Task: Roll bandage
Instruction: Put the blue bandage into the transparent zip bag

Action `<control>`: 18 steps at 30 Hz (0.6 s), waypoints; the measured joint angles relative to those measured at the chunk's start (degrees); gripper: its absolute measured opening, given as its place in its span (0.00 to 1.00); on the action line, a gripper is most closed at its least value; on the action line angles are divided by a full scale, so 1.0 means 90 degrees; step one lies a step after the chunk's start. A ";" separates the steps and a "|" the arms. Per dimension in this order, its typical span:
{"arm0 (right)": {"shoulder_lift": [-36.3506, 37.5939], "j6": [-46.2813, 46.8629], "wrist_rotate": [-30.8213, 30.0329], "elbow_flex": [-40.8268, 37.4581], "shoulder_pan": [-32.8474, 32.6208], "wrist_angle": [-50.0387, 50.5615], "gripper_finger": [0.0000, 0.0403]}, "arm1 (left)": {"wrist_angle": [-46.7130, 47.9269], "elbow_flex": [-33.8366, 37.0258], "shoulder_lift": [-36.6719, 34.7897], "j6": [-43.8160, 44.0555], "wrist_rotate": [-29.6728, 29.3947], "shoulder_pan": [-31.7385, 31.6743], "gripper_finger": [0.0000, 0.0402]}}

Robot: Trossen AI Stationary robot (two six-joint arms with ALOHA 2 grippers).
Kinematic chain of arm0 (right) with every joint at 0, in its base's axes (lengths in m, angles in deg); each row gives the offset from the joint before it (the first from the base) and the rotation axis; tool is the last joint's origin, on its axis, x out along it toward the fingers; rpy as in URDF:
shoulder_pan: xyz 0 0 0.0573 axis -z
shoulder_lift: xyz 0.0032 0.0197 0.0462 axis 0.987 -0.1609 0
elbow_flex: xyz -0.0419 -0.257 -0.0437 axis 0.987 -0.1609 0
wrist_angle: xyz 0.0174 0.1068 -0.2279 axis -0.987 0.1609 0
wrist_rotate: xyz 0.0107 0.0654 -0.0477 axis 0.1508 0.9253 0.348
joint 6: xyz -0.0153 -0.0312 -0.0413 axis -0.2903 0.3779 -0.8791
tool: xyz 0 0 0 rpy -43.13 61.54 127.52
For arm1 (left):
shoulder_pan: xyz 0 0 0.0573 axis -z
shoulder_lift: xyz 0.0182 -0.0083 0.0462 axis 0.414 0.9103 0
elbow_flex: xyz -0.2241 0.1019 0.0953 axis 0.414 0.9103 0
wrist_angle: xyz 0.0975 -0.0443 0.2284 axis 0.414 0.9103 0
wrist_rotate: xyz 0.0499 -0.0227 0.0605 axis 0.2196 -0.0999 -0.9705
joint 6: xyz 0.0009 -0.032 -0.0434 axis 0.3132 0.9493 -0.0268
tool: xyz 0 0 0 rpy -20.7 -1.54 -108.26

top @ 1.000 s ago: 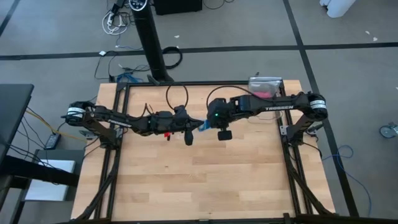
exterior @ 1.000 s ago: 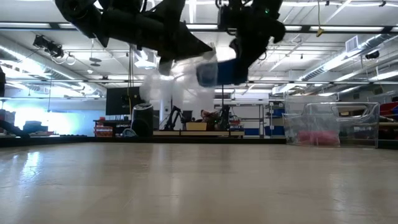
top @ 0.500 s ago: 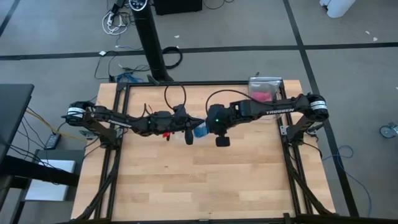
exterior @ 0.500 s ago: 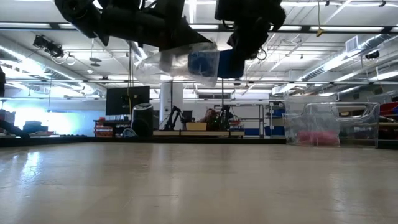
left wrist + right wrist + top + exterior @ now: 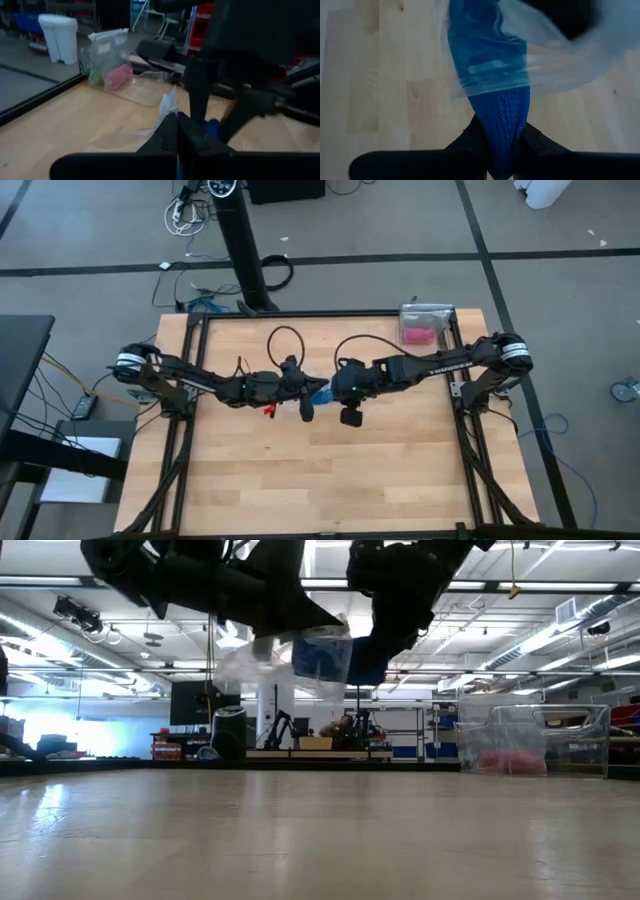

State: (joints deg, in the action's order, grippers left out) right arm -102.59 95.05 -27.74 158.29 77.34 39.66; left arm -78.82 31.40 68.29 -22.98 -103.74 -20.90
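Observation:
The bandage (image 5: pixel 501 117) is a bright blue knit strip, partly inside a clear plastic bag (image 5: pixel 485 55). Both hang high above the wooden table (image 5: pixel 320 480) near its middle, and the bandage shows blue in the high view (image 5: pixel 321 393) and the low view (image 5: pixel 320 658). My left gripper (image 5: pixel 177 119) comes from the table's left and is shut on the bag. My right gripper (image 5: pixel 502 142) comes from the right and is shut on the bandage's end that sticks out of the bag. My left gripper pinches the clear bag's crumpled edge (image 5: pixel 168 104) between its two fingers; one layer or several, I cannot tell. The bag is lifted clear of the table and hangs slack beside the fingers. My right gripper pinches the bandage's free end (image 5: pixel 502 127) between its two fingers (image 5: pixel 476 134), outside the bag's mouth. The strip runs on from the fingers into the bag, clear of the table.
A clear container with the pink roll (image 5: pixel 425 328) stands at the table's far right corner; it also shows in the low view (image 5: pixel 530 745) and the left wrist view (image 5: pixel 116 76). Bare wood lies under and in front of both grippers.
My right gripper has gone a little toward the table's near edge, the left one has hardly moved, both still shut on the bag and the bandage. The bag with the blue strip has shifted a little toward the left arm and stays clear of the table.

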 joint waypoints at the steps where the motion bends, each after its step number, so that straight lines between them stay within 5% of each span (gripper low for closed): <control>1: 0.0079 0.0001 -0.0018 -0.0093 0.0000 -0.0048 0.11 | -0.0267 0.0088 0.0070 -0.0065 -0.0001 0.0013 0.00; 9: 0.0860 0.0454 0.0199 -0.1366 0.0061 -0.1822 0.11 | -0.3052 0.0902 0.0553 -0.0084 -0.0036 0.0023 0.00; 18: 0.0964 0.1200 0.0224 -0.1914 0.0087 -0.2462 0.11 | -0.3665 0.0720 0.1163 -0.0383 -0.0471 0.0148 0.00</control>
State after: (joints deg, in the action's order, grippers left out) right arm -93.91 105.85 -25.72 141.06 78.13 17.50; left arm -111.80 37.89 78.75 -26.44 -107.98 -19.57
